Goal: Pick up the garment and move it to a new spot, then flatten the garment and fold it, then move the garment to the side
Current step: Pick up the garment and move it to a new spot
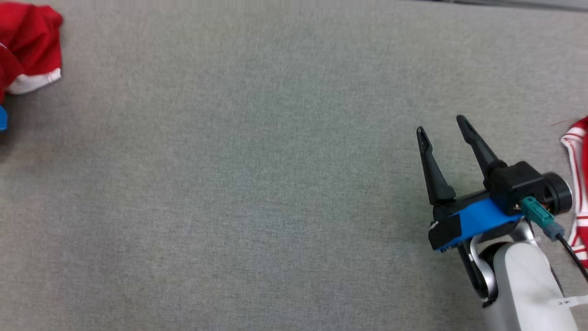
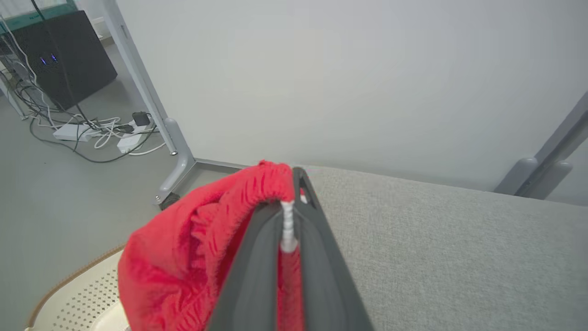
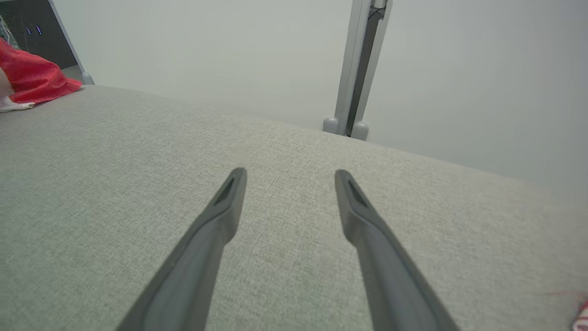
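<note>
My left hand (image 2: 290, 202) is pressed together on the garment (image 2: 183, 248), with a ribbed white edge caught between the two dark fingers and red cloth bunched over the tips. The garment sits at the far left corner of the table (image 1: 257, 184), partly hanging past the edge above a pale perforated basket (image 2: 78, 294). It is a soft, nubbly red knit crumpled into a rounded heap, so I cannot make out a long axis. In the head view a white hem (image 1: 34, 82) shows along its lower side.

To its right the table's grey woven cover is flat and bare, so I judge any new spot lies to my right, toward the middle. The left arm is the nearer one by far.

My right hand (image 1: 441, 125) hovers well apart at the lower right, fingers spread and holding nothing. Just beyond it, at the right edge, lies a red-and-white striped cloth (image 1: 576, 184).
</note>
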Motion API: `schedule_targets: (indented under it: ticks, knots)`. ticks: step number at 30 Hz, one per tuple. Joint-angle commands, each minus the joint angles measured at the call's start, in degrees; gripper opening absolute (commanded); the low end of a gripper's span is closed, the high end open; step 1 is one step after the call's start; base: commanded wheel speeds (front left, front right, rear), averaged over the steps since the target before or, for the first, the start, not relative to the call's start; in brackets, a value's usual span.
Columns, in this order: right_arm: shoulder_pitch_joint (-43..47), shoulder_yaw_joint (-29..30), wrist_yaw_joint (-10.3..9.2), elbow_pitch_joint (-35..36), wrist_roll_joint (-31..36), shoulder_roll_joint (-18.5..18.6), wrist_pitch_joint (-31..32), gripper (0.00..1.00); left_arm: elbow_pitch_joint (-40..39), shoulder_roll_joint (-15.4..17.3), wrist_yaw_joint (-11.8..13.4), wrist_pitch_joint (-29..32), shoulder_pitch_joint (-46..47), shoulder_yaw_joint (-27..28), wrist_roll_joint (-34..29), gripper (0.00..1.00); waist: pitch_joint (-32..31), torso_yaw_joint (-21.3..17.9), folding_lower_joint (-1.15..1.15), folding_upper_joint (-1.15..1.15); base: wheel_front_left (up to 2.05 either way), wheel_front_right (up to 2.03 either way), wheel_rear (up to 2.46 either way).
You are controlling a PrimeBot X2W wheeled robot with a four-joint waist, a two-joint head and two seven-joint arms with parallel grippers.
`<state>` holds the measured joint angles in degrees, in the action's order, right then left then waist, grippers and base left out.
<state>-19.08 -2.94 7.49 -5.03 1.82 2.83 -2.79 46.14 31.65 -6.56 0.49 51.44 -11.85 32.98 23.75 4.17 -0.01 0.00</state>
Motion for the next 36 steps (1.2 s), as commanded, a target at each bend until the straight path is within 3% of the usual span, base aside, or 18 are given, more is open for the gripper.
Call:
schedule_targets:
  ticks: [1,6,11,21,24,29,36]
  knots:
    - [1.31,0.36,0.00,-1.09,-0.80,0.12,-0.82,1.00,-1.43,0.79,-0.49,0.49,1.08,-0.97,-0.56,0.00,-3.43,-2.38,0.01,0.00,0.00,0.00,0.00]
    - [3.25,1.26,0.00,-4.92,-3.50,0.09,-3.17,1.00,-8.64,2.92,-1.03,4.07,2.34,-5.84,-1.01,0.00,-9.98,-5.49,0.01,0.00,0.00,0.00,0.00]
    - [5.15,1.97,0.00,-8.28,-6.17,0.10,-5.17,1.00,-20.62,4.29,-1.07,8.50,3.28,-12.07,1.54,0.00,-15.23,-9.55,0.01,0.00,0.00,0.00,0.00]
    - [7.11,6.32,0.00,-11.02,-7.39,0.08,-7.48,1.00,-40.08,1.41,-0.94,13.33,2.88,-19.55,9.72,0.00,-16.97,-14.22,0.01,0.00,0.00,0.00,0.00]
    - [7.73,8.00,0.00,-11.31,-7.19,0.08,-7.80,1.00,-43.27,0.92,-0.93,12.22,-1.72,-20.92,11.19,0.00,-16.57,-14.61,0.01,0.00,0.00,0.00,0.00]
    - [8.63,9.55,0.00,-11.68,-7.11,0.09,-8.37,1.00,-45.66,0.12,1.71,7.26,-16.61,-21.49,14.99,0.00,-16.08,-14.79,0.01,0.00,0.00,0.00,0.00]
    - [8.82,9.89,0.00,-11.49,-6.80,0.10,-8.60,1.00,-37.86,-1.27,3.13,-2.74,-37.82,-22.43,19.24,0.00,-14.41,-13.63,0.01,0.00,0.00,0.00,0.00]
